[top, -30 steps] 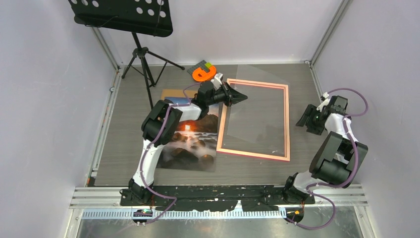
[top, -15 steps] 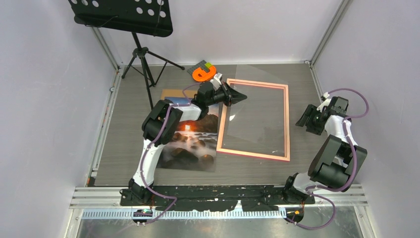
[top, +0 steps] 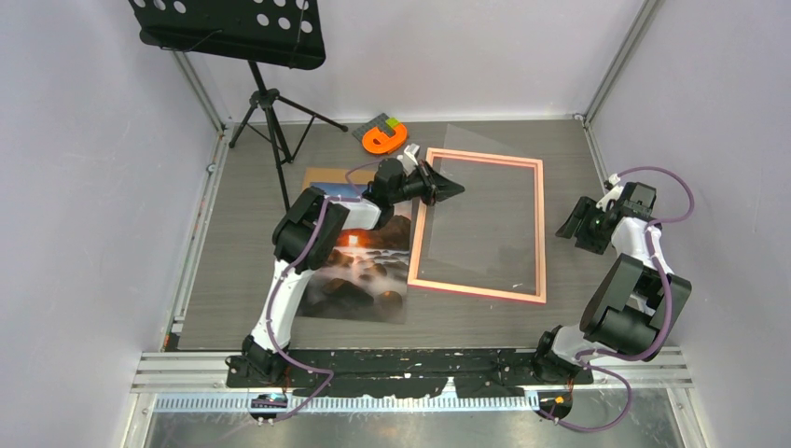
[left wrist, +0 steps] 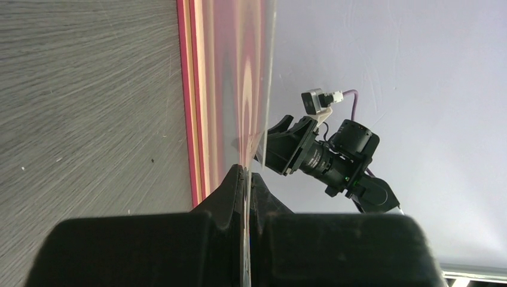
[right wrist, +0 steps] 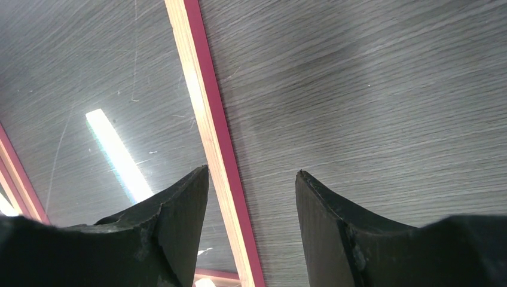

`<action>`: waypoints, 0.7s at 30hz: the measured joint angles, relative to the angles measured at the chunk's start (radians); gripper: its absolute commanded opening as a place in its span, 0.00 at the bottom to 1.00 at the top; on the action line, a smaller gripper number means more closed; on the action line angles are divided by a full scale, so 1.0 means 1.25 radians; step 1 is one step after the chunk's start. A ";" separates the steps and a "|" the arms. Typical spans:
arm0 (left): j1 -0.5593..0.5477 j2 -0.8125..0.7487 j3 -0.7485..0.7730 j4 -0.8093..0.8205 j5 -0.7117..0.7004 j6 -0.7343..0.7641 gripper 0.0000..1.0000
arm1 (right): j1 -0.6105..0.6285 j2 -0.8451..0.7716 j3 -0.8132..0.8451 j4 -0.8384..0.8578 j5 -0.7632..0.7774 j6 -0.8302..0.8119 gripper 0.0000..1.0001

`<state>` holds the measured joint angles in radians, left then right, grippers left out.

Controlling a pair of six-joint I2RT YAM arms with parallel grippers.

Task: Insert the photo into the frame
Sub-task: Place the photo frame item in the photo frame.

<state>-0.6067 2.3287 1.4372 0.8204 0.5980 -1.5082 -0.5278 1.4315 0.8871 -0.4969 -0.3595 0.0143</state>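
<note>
On table, L side: photo (top: 359, 271) is lying flat, overlapping brown board (top: 322, 175), just beside frame (top: 477, 290) and outside it, partly under L arm. L gripper (top: 448, 189) is pinching edge of clear sheet (top: 485, 187), jaws closed on it, sheet tilting over frame. R gripper (top: 573, 227) is hovering near frame's R rail, jaws apart, holding nothing.

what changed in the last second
The left gripper, shut on the clear sheet, moved slightly down. The right arm's elbow sank a little. The right gripper stayed open beside the frame; the frame and the photo did not move.
</note>
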 measured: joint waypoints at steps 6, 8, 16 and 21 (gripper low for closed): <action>0.000 0.000 0.000 0.001 0.000 0.015 0.00 | 0.000 0.000 0.000 0.002 -0.002 0.000 0.61; 0.000 0.000 0.000 0.002 0.000 0.018 0.00 | 0.000 0.000 -0.001 0.002 -0.004 0.000 0.61; 0.000 0.000 -0.015 0.005 0.000 0.022 0.00 | 0.000 0.000 -0.005 0.002 -0.008 0.000 0.61; 0.000 0.000 -0.033 0.008 0.000 0.026 0.00 | 0.000 0.000 -0.008 0.002 -0.008 0.000 0.61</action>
<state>-0.6067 2.3291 1.3960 0.8307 0.5976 -1.4754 -0.5282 1.4311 0.8768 -0.4938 -0.3695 0.0139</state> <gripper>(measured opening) 0.001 0.614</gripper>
